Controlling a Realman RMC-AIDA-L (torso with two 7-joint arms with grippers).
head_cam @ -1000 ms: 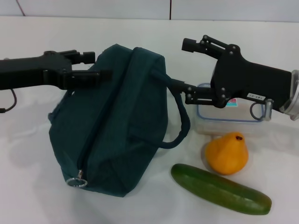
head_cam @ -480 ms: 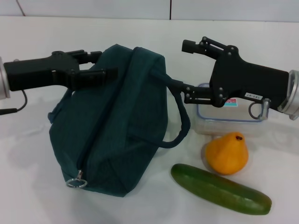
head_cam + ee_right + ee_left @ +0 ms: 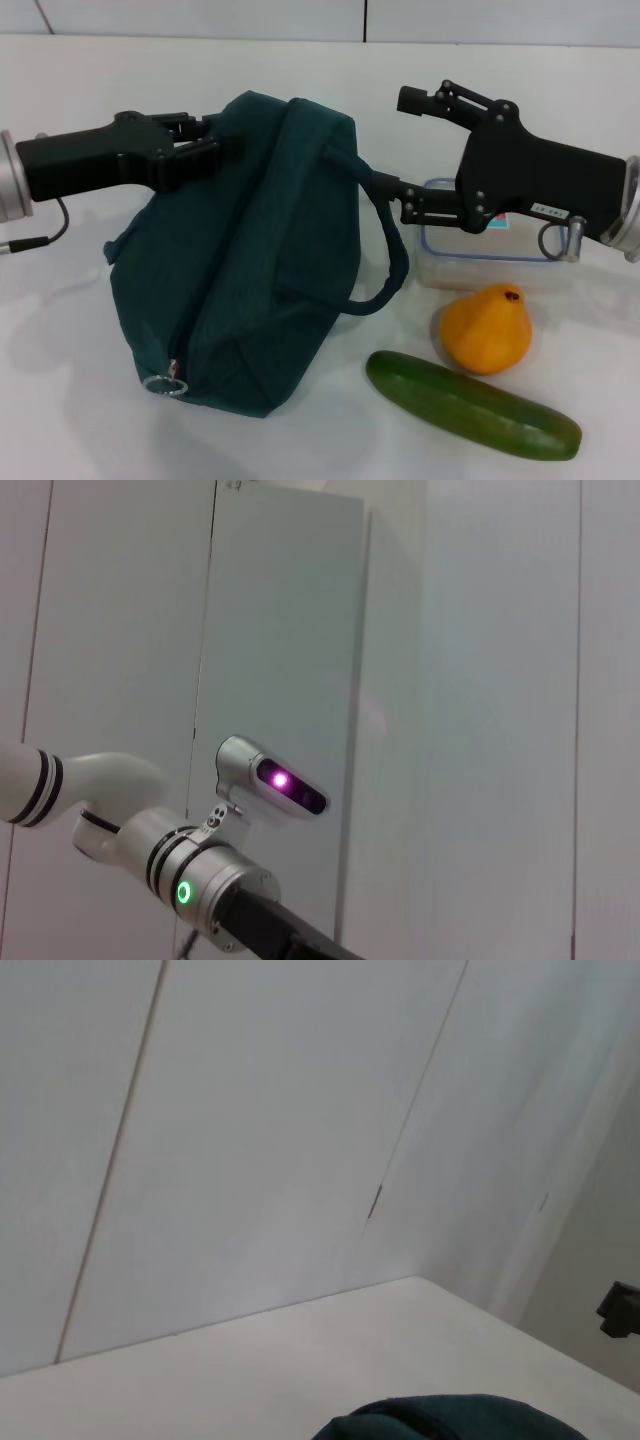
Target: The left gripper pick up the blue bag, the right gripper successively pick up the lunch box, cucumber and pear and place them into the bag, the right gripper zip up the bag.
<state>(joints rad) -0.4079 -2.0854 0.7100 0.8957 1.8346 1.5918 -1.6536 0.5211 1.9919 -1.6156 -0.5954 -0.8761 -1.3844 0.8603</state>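
Observation:
The blue bag lies on the white table, its zipper ring pull at the near end. My left gripper is at the bag's far left top edge, fingers half open and closing on the fabric. My right gripper is open beside the bag's right side, its lower finger by the loop handle. The lunch box sits partly hidden behind the right gripper. The pear stands in front of it and the cucumber lies nearest. The bag's top edge also shows in the left wrist view.
The white table reaches to a pale wall at the back. The right wrist view shows only the left arm against wall panels. The right gripper's fingertip shows at the edge of the left wrist view.
My left gripper's fingers have partly closed at the bag's top left edge, and the bag's near end shifted slightly. My right gripper has edged a little to the right.

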